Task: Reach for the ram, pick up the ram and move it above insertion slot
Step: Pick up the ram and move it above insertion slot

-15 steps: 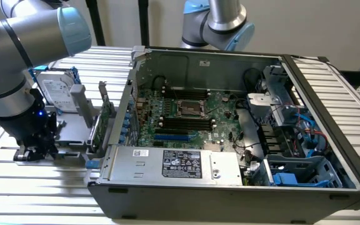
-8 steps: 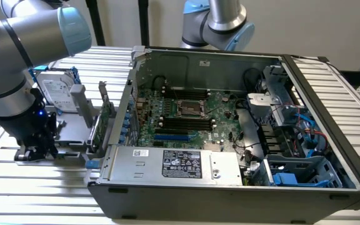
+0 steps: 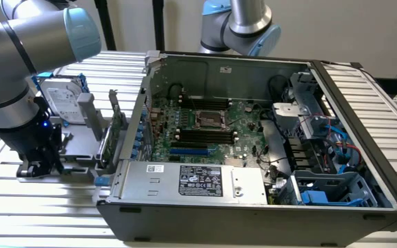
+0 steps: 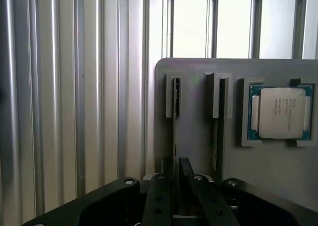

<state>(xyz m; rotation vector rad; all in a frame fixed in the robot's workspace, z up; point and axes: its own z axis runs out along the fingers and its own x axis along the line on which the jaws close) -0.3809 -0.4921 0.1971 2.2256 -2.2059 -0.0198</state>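
Note:
The ram (image 4: 175,112) is a thin green stick seen edge-on, standing in the outer groove of a grey holder (image 4: 194,112). My gripper (image 4: 176,179) sits at the stick's near end, its dark fingers (image 4: 194,186) drawn close on either side of it, and the stick still rests in its groove. In the exterior view my gripper (image 3: 36,166) is down at the grey holder (image 3: 81,150), at that view's left of the open computer case (image 3: 254,206). The motherboard's black slots (image 3: 205,135) lie inside the case, well away from the gripper.
A second thin stick (image 4: 216,126) stands in the neighbouring groove, and a processor chip (image 4: 280,112) lies in a pocket beside it. A silver hard drive (image 3: 64,98) and a larger green card (image 3: 113,129) stand on the holder. A second arm (image 3: 243,26) rises behind the case.

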